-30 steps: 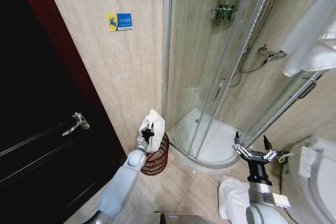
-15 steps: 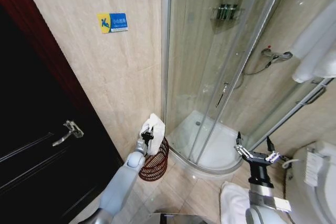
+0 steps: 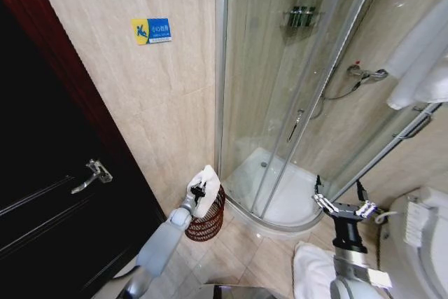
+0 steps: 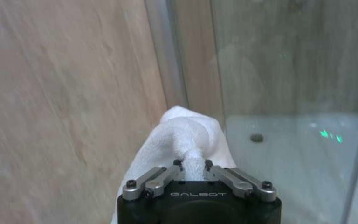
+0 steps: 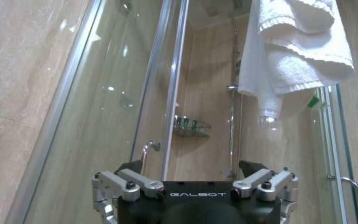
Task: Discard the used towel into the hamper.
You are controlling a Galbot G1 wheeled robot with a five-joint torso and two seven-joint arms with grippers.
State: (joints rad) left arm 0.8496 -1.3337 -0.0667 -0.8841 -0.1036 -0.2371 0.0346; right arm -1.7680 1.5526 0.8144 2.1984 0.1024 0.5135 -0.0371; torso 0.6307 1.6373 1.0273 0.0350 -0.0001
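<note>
We watched our left gripper [image 3: 198, 190] come down over the last second, and its fingers were clamped on the crumpled white terry towel [image 3: 206, 190], which bulged out just past the fingertips [image 4: 177, 164]. Directly beneath that gripper stood the small dark reddish-brown open-weave wire hamper [image 3: 207, 223], and the cloth's lower part was already at its rim, so we judged the drop was nearly ready. Beyond the gripper rose the curved glass shower enclosure [image 3: 294, 103]. Far to the right, our right gripper [image 3: 343, 205] waited with fingers spread, holding nothing.
</note>
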